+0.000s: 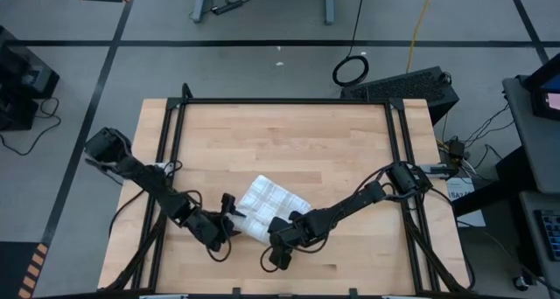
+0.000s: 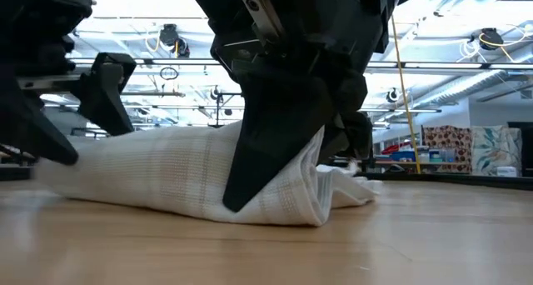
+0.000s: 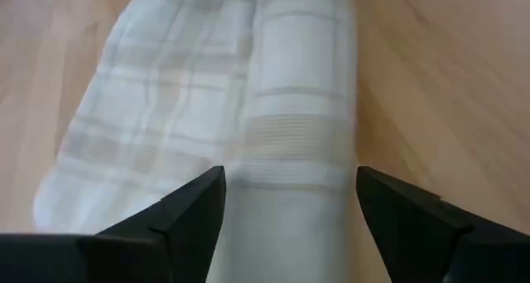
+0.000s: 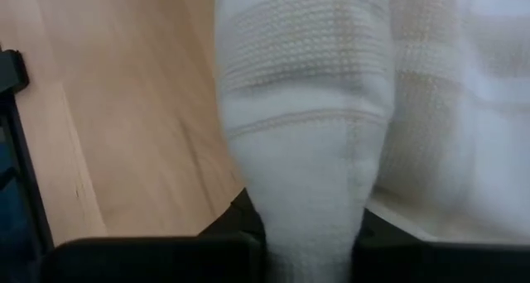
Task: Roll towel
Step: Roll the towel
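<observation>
Wooden tabletop (image 1: 289,133), towel (image 1: 267,203) pinched by right pincer (image 1: 282,232), left pincer (image 1: 231,213) wide

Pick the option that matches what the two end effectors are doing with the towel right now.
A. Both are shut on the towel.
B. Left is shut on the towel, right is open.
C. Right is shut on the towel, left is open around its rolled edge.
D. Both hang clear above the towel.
C: the right end effector pinches a fold of the towel, while the left end effector has its fingers spread either side of the roll.
</observation>
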